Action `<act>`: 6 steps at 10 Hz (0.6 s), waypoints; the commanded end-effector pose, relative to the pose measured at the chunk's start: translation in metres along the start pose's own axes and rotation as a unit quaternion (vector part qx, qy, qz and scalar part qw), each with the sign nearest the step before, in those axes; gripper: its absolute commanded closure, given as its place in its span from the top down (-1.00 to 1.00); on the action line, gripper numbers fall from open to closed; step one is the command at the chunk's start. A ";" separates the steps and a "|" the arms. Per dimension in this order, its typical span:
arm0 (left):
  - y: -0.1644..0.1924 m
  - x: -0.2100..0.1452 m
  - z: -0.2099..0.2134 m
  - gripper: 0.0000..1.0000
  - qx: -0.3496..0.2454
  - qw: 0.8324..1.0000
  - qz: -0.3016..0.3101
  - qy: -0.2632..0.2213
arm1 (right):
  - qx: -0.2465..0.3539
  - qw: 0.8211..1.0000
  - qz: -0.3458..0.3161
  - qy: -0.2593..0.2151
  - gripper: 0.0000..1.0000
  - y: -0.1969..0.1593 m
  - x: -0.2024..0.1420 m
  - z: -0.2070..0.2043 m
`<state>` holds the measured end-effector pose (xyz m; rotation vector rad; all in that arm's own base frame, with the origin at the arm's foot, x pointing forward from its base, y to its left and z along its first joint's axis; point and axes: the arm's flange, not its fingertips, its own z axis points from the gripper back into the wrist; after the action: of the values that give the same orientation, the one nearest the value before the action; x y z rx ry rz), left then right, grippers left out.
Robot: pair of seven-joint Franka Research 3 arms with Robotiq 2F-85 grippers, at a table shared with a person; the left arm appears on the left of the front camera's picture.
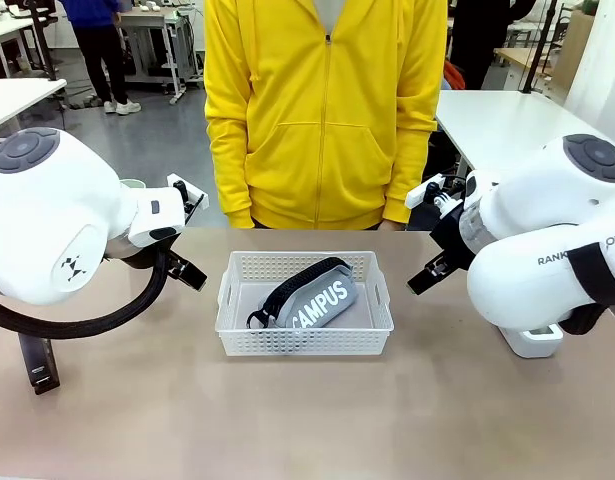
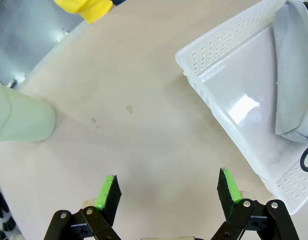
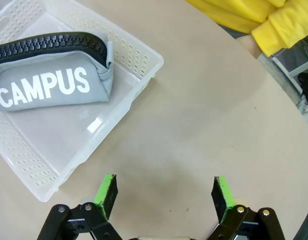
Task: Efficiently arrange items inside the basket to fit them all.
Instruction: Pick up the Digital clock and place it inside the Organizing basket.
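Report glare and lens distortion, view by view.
Left wrist view: bright glare patch on the basket floor. Right wrist view: smaller glare there; the table edge bows, wide-angle. Front view: even light, sharp, no glare.

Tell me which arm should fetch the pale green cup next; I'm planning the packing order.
Left. The cup sits just ahead of the open left tool; the right tool, also open, is across the basket from it.

Beyond the beige table (image 1: pixel 307 420), a grey floor (image 1: pixel 152 140) runs between 1 white table (image 1: pixel 12 98) at left and a second white table (image 1: pixel 507 125) at right.
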<state>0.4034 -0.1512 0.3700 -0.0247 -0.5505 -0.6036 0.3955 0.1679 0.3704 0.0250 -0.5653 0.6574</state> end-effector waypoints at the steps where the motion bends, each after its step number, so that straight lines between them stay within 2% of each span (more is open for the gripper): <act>1: 0.000 0.000 0.000 1.00 0.000 1.000 0.000 0.000 | 0.000 1.000 0.000 0.000 1.00 0.000 0.000 0.000; 3: 0.001 -0.003 0.009 1.00 -0.018 1.000 0.004 0.009 | 0.013 1.000 0.007 0.022 1.00 -0.008 0.002 0.013; 4: 0.005 -0.009 0.021 1.00 -0.054 0.998 -0.006 0.042 | 0.046 0.998 -0.010 0.035 1.00 -0.019 0.004 0.026; 5: 0.010 -0.011 0.037 1.00 -0.077 0.994 0.064 0.038 | 0.103 0.993 -0.009 0.061 1.00 -0.033 0.003 0.039; 6: 0.007 -0.010 0.052 1.00 -0.109 0.977 0.161 0.092 | 0.153 0.980 -0.085 0.091 1.00 -0.049 0.003 0.052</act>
<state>0.3832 -0.1477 0.3856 -0.1746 -0.3809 -0.5037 0.3896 0.1523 0.3959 0.1901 -0.3809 0.6341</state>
